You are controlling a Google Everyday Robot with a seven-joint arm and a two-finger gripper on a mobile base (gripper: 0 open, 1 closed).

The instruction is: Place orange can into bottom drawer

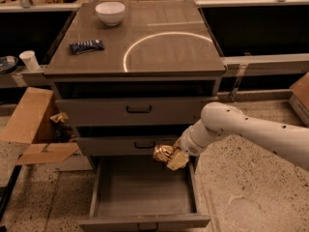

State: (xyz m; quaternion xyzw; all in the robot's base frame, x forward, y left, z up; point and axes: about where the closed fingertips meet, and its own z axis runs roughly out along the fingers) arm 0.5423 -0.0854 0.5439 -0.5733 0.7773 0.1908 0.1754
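Can [162, 152]: shiny, bumpy golden-orange lump, lower centre of frame, held off the floor by the gripper [172, 158], which closes around it over the drawer's upper right corner. Drawer [140, 191]: grey-brown, pulled fully out, flat floor bare, small dark handle at bottom edge.

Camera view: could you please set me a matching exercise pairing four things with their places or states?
Things: 1 orange can; 2 white bowl; 3 snack bar; 4 bottom drawer.
Places: A pulled open, lowest; B tabletop, far edge; C held in the hand, over the open drawer; D tabletop, nearer than the bowl.
Pairs: 1-C; 2-B; 3-D; 4-A.
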